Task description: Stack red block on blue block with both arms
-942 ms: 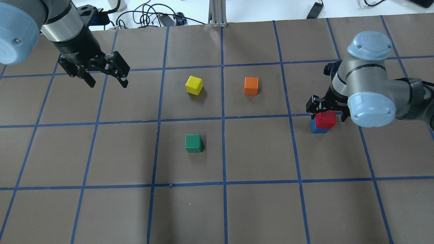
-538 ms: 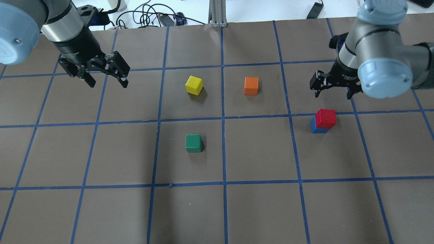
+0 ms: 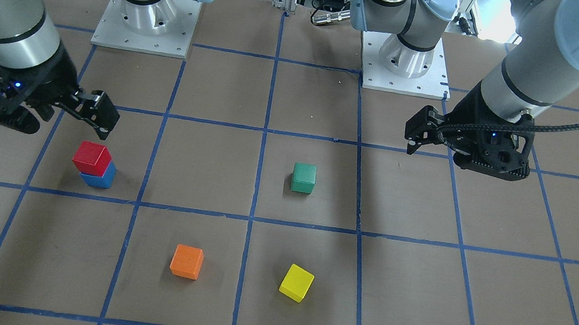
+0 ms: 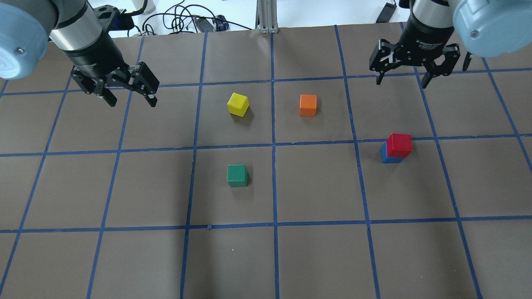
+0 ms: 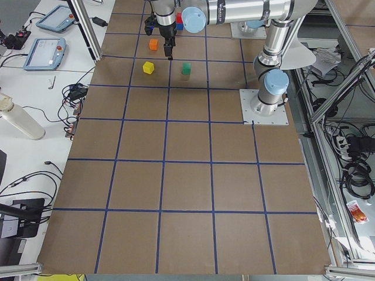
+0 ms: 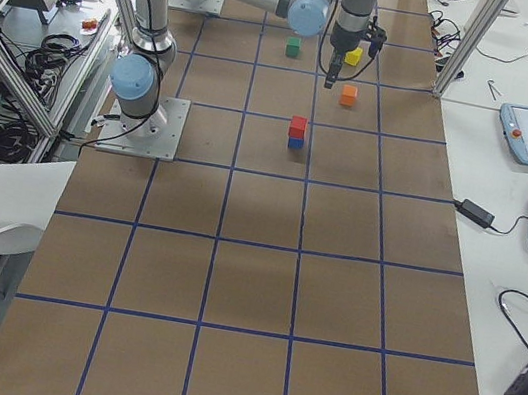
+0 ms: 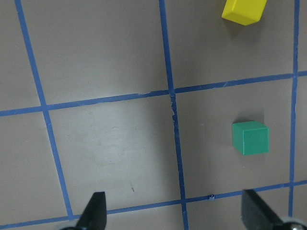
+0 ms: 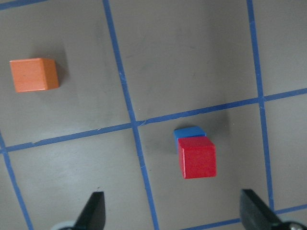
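The red block (image 4: 400, 144) sits on top of the blue block (image 4: 385, 157). The stack is well away from the green block (image 4: 237, 175), on the right arm's side. The red block hides most of the blue one, so only a thin blue edge peeks out.

The right gripper (image 4: 401, 83) hangs in the air, further from the green block than the stack is. Its fingers are spread wide and hold nothing. The left gripper (image 4: 132, 104) hangs on the green block's other side, also wide apart and empty. Both arms are cut off at the picture's edge.
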Motion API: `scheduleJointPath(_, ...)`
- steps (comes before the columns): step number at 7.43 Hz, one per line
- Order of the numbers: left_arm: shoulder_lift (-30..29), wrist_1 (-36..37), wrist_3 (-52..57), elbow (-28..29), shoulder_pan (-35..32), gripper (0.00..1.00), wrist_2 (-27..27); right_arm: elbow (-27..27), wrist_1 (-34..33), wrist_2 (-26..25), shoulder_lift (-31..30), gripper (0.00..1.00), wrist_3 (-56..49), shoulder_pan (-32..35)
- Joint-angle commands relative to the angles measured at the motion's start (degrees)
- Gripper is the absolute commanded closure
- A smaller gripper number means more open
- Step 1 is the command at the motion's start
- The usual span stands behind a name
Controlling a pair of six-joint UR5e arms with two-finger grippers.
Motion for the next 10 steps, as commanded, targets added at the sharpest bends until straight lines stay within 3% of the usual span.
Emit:
scheduleJointPath(1, 0.7, 0.1, -0.4, 0.3, -0.1, 0.0, 0.0, 0.6, 1.3, 0.4, -2.5, 0.0, 5.2, 6.5)
scheduleJointPath(4, 2.1, 2.9, -0.8, 0.6, -0.3, 0.0, 0.6, 2.6, -2.2, 0.6, -2.5, 0.0, 4.2, 2.7)
scheduleJointPath(10, 4.4, 4.6, -3.0, -0.1, -2.5, 0.0, 0.9, 1.7, -2.3, 1.1, -2.4, 0.0, 4.9, 2.7)
